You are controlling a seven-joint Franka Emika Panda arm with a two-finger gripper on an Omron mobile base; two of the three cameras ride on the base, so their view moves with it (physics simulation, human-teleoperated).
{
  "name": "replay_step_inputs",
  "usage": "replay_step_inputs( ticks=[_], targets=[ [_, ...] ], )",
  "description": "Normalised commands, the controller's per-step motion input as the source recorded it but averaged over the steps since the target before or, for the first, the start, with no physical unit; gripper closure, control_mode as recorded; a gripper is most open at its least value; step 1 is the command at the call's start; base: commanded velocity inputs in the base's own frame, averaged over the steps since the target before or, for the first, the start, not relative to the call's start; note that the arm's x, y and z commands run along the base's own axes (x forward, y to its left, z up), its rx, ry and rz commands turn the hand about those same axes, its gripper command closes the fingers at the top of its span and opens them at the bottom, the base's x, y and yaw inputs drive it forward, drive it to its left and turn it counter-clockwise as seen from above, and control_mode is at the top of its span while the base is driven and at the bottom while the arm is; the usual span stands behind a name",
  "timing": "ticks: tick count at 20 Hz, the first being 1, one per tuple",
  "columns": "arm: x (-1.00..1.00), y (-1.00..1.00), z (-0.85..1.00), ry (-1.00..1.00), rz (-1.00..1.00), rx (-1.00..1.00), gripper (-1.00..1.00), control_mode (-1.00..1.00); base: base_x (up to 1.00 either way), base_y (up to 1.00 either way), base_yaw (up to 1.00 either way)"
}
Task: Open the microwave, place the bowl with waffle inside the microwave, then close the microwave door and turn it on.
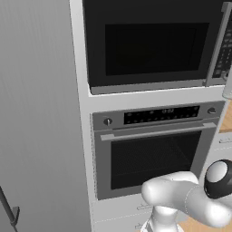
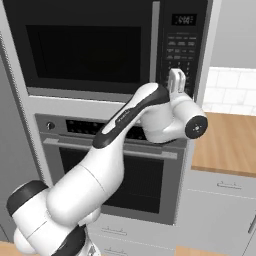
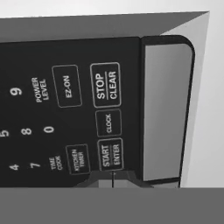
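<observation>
With the microwave door (image 2: 90, 47) shut, the gripper (image 3: 112, 177) — fingers pressed together, it seems — sits just under the START/ENTER button (image 3: 110, 154) on the microwave (image 1: 149, 43) keypad, so probably only that last press remains.

microwave (image 1: 154, 45) built in above the oven (image 1: 154, 152), wooden counter (image 2: 227, 142) to their right — hand (image 3: 112, 178) just before the START/ENTER button (image 3: 110, 155)

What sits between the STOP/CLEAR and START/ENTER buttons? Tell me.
The CLOCK button, seen in the hand view, sits between STOP/CLEAR button and START/ENTER button.
</observation>
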Motion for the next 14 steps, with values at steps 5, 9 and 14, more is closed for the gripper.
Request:
replay_step_inputs(
  ticks=[5,9,14],
  targets=[
    [0.65,-0.15,-0.19,0.0,-0.03,0.0,1.0,-1.0,0.0,0.0,0.0],
    [0.57,-0.11,-0.2,-0.01,-0.03,0.0,1.0,-1.0,0.0,0.0,0.0],
    [-0.32,-0.06,-0.02,-0.17,-0.02,0.0,1.0,-1.0,0.0,0.0,0.0]
  ],
)
